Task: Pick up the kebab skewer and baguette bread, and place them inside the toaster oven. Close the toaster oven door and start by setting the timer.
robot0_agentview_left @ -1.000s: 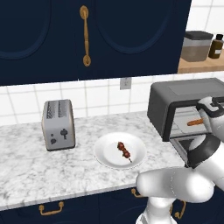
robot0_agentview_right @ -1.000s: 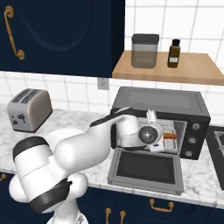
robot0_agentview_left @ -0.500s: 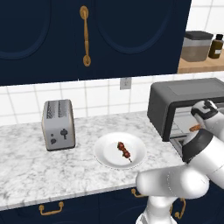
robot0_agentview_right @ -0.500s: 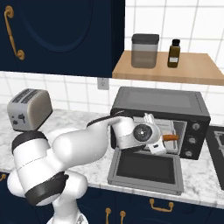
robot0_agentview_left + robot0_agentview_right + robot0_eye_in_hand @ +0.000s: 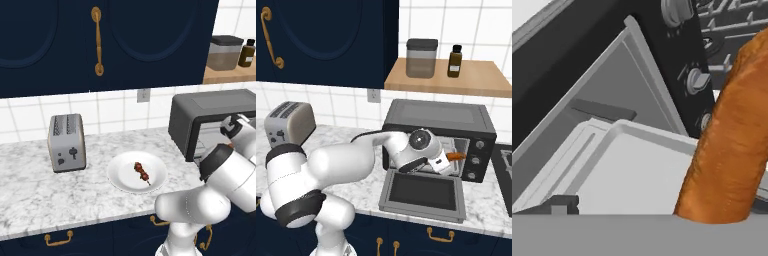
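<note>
The baguette bread (image 5: 456, 156) is an orange-brown loaf held at the mouth of the toaster oven (image 5: 431, 116), and my gripper (image 5: 448, 157) is shut on it. In the hand view the baguette bread (image 5: 732, 135) rises large at the right, in front of the oven's knobs (image 5: 697, 80) and wire rack (image 5: 737, 20); a grey finger of my gripper shows in front of its lower end. The toaster oven door (image 5: 423, 192) lies folded down flat, open. On a white plate (image 5: 120, 180), left of the toaster oven (image 5: 210, 112), lies the kebab skewer (image 5: 142, 172), far from my hand.
A silver two-slot toaster (image 5: 67, 142) stands at the left of the marble counter (image 5: 45, 200). Above the oven a wooden shelf (image 5: 481, 82) carries a grey canister (image 5: 422, 58) and a dark bottle (image 5: 455, 61). Dark blue cupboards hang overhead.
The hand has carried the baguette bread further right, to the right side of the oven opening. The plate, the skewer and the door have not moved.
</note>
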### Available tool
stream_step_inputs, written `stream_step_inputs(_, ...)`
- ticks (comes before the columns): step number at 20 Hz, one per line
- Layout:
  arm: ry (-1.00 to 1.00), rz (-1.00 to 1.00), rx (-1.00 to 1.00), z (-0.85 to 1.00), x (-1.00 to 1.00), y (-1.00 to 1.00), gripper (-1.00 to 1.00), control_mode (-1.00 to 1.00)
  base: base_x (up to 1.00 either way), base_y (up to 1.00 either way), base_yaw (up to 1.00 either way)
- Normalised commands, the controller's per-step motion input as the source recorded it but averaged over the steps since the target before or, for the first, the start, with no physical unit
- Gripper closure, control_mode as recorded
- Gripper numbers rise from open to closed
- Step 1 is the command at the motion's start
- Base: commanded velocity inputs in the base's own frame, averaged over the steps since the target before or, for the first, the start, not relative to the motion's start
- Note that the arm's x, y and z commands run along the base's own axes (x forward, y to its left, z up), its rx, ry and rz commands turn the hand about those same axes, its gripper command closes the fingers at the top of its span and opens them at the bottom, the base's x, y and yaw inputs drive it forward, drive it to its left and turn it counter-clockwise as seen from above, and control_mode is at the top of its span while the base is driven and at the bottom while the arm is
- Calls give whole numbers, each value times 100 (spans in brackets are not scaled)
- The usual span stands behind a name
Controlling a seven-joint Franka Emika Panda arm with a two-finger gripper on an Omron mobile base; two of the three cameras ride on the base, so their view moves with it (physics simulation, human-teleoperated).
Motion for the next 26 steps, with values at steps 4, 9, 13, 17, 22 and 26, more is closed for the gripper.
stream_step_inputs(4,23,15,-10,-2,-46,-30,-100,-100,0,0,0)
stream_step_inputs(9,43,5,-3,1,-13,-2,-100,-100,0,0,0)
stream_step_inputs(13,51,10,-4,1,1,0,-100,-100,0,0,0)
stream_step_inputs(17,46,28,10,0,29,-3,-100,-100,0,0,0)
stream_step_inputs(22,13,28,9,0,-4,-15,-100,-100,0,0,0)
stream_step_inputs(26,0,6,14,-3,-13,-29,-100,-100,0,0,0)
